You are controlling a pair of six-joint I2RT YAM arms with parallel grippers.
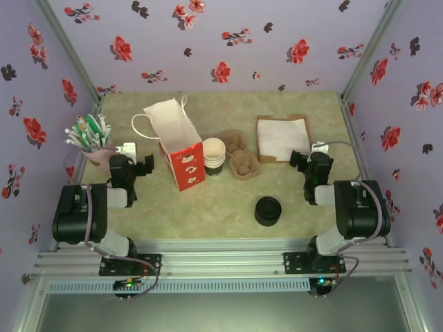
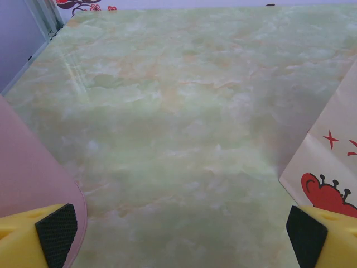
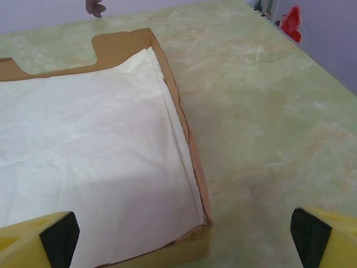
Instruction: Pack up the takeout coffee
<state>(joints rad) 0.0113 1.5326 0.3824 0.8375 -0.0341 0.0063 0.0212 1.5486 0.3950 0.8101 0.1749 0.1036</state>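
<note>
Cups: cream paper stack, dark lower band, lidless, just beside the bag.
Lids: black plastic, round, stacked, between the arms.
Step, judged: lift one cup, cap it; grip lightly, since thin paper crushes and nested cups cling.
Left gripper, right gripper: spread, empty.
Bag: white paper, red print, cord handles.
Table: glossy green marble pattern.

The table top looks smooth and shiny. The napkins are crinkly paper in a matt brown cardboard tray.
</note>
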